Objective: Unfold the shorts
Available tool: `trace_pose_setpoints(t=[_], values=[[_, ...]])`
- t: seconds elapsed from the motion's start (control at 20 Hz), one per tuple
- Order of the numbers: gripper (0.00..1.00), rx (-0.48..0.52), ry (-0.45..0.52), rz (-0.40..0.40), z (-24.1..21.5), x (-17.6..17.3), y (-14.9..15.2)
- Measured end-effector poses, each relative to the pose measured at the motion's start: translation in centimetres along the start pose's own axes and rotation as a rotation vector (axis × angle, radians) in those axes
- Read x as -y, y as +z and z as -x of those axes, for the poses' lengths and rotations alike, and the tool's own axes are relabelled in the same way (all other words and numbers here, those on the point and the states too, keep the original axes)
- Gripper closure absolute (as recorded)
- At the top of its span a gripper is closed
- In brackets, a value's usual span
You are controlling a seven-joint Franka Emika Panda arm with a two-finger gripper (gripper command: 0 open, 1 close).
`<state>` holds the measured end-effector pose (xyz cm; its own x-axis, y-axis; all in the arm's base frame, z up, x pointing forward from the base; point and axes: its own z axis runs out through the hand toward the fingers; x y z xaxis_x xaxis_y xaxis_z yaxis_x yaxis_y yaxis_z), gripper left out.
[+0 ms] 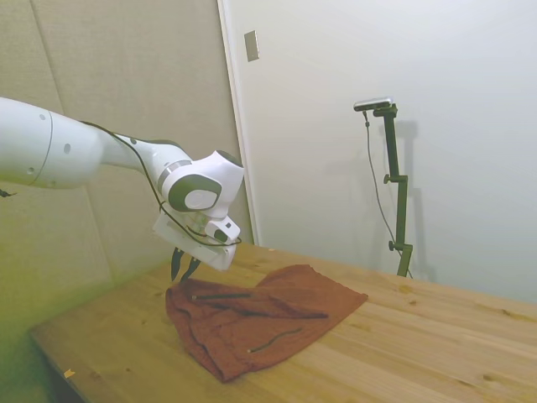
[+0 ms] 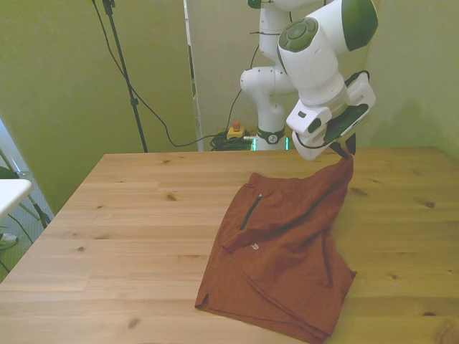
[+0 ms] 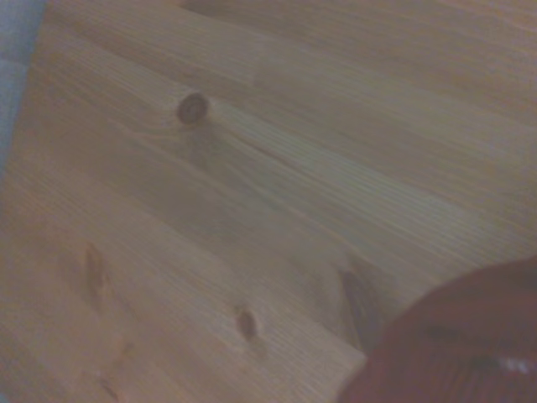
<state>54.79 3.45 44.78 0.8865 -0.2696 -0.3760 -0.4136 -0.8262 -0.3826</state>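
Your gripper [image 2: 346, 151] pinches a corner of the shorts [image 2: 283, 247], lifting it just above the table [image 2: 129, 215]; the rest lies folded there, so most unfolding remains.

The white arm [image 1: 50, 151] reaches out nearly level, then bends at the wrist [image 1: 197, 189] so the last link tilts downward. Below the wrist sits the white hand block, and the gripper [image 1: 183, 269] hangs from it, pointing down and a little slanted. Its dark jaws stand close together, pinched on a raised corner of the shorts [image 2: 287, 236], which hangs directly beneath the jaws.
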Motion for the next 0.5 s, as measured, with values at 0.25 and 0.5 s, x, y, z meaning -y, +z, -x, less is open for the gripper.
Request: trace_pose_setpoints(t=[0.25, 0.5], values=[[0.00, -0.101, 0.088, -0.029, -0.9, 0.0, -2.1], [0.00, -0.285, 0.301, -0.092, -6.9, -5.8, -6.8]])
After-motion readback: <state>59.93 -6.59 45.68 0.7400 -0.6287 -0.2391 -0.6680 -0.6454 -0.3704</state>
